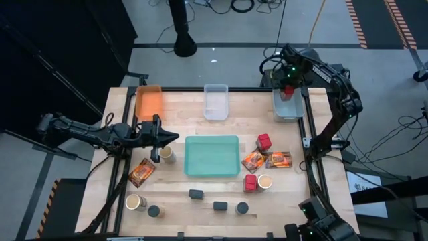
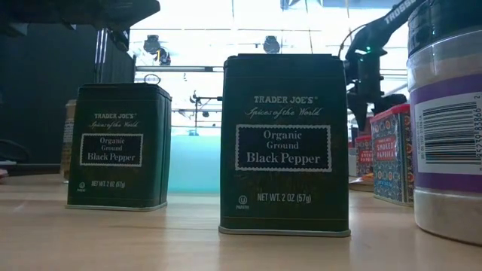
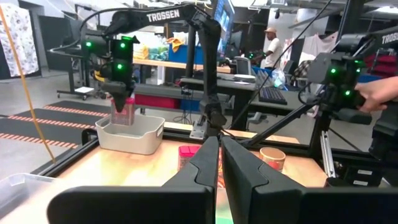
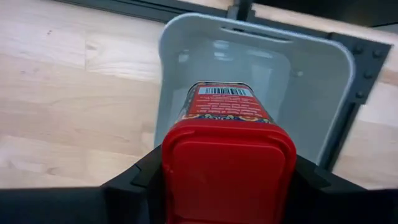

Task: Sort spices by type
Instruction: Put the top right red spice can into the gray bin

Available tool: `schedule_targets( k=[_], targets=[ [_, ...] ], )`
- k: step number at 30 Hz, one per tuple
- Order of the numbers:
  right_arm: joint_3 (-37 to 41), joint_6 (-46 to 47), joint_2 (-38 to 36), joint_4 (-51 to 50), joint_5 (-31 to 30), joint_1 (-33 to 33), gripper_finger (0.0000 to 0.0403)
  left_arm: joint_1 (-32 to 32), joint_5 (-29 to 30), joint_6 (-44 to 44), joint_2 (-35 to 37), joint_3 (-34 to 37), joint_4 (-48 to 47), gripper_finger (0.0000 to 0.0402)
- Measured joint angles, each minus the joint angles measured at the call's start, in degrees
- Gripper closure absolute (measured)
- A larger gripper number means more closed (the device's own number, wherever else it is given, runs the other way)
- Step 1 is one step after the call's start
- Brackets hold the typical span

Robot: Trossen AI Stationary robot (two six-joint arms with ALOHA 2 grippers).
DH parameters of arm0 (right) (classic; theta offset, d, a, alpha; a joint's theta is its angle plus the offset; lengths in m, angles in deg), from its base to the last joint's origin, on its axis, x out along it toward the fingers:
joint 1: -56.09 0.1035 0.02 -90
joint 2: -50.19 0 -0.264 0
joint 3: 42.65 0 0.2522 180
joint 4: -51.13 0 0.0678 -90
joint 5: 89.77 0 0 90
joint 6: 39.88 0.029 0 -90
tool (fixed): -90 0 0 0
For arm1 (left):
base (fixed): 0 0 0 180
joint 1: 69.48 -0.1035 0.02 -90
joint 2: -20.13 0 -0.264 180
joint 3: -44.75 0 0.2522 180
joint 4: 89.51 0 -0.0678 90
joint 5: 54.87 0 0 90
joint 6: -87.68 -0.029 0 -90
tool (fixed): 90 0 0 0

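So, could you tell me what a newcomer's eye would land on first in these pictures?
Probably the right gripper at the table's far right corner, its jaws clamped on a red-lidded spice tin held over the pale bin. Next, the two black pepper tins looming close in the low view. Then the teal tray at the table's centre, with the left gripper shut just left of it.

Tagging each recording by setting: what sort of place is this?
Most likely a robotics lab or workshop: a wooden work table on concrete floor, desks with a keyboard behind, and loose black cables.
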Motion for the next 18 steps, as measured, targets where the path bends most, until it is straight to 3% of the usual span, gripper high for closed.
schedule_targets(
  k=[6, 18],
  targets=[
    [5.71, 0.41, -2.47, 7.22, 2.96, -1.3, 0.0213, 0.0, 0.0, 0.02, 0.0, 0.0, 0.0, 0.0379],
    [7.33, 2.51, -2.37, 9.93, 2.69, -1.41, 0.0213, -0.02, 0.0, 0.15, 0.0, 0.0, -0.04, 0.0379]
  ],
)
